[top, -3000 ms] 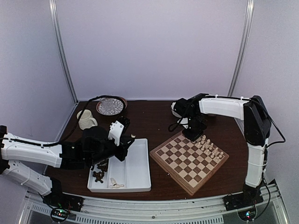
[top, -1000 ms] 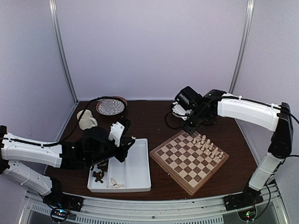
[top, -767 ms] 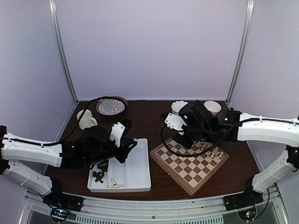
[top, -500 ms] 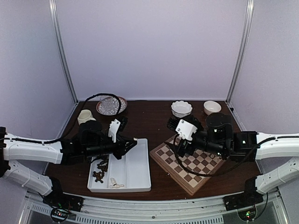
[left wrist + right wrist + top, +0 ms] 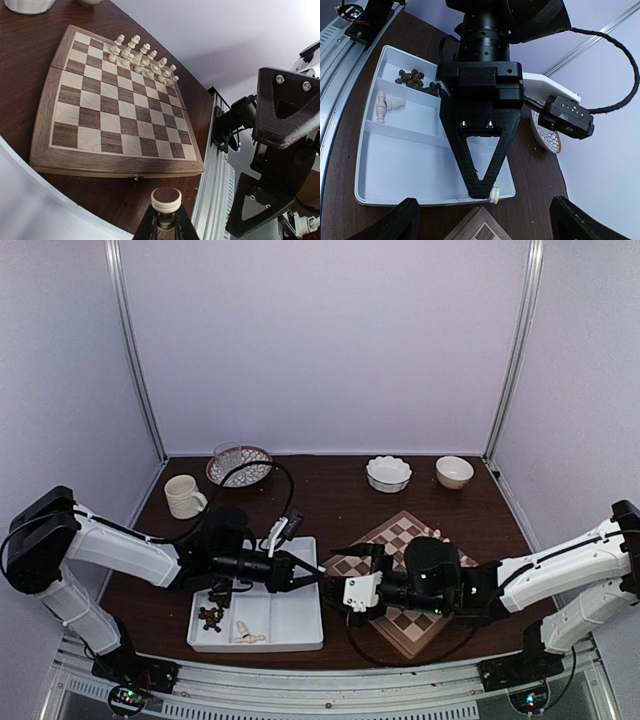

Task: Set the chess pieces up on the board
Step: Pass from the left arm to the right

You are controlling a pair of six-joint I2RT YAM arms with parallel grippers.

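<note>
My left gripper (image 5: 312, 574) is shut on a cream chess piece (image 5: 166, 199), held level past the right rim of the white tray (image 5: 296, 625). In the right wrist view the same piece (image 5: 494, 194) sticks out of the left gripper's black fingertips (image 5: 482, 185). My right gripper (image 5: 340, 598) faces it from over the board's near-left corner, open wide and a little apart from the piece. The board (image 5: 404, 532) is partly hidden under the right arm. Two rows of pale pieces (image 5: 145, 56) stand along its far edge.
The tray holds dark pieces (image 5: 212, 605) and a few pale ones (image 5: 248, 635) in its left compartments. A cream mug (image 5: 185, 496), a patterned plate (image 5: 240, 468) and two white bowls (image 5: 388, 473) (image 5: 454, 471) sit along the back of the table.
The right arm swung from the board's far side down across it towards the left gripper, and its jaws opened. The left arm stretched right, carrying the pale piece past the tray's edge.
</note>
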